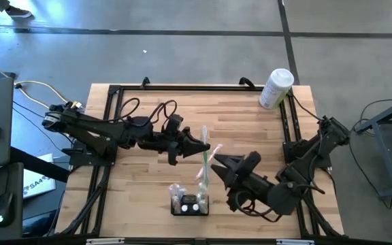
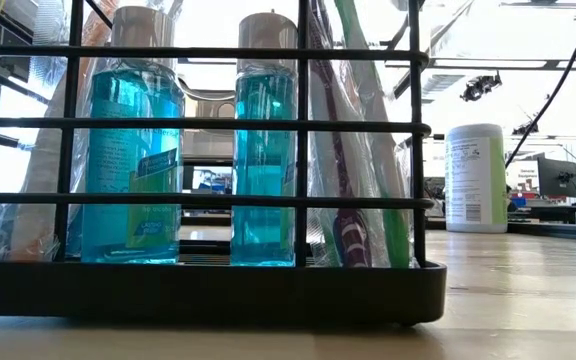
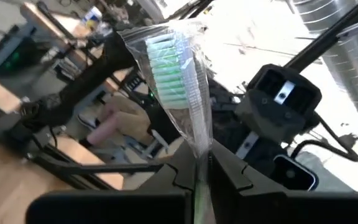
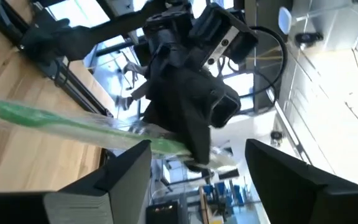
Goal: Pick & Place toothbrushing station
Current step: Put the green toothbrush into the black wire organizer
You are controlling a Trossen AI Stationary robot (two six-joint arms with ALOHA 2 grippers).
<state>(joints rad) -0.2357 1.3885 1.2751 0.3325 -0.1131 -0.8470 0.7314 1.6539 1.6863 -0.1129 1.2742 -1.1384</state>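
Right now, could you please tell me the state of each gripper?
Left gripper: shut on the wrapped green toothbrush, above the table's middle.
Right gripper: open, holding nothing, its fingers beside the toothbrush.

Above the toothbrushing station [image 1: 190, 203], the left gripper [image 1: 204, 145] is pinching a green toothbrush [image 1: 205, 163]; the right gripper [image 1: 218, 163] is hovering just beside it, fingers parted.

Left pincer [image 1: 205, 145] is clamped shut mid-table, facing the right pincer [image 1: 218, 162], fingers spread.
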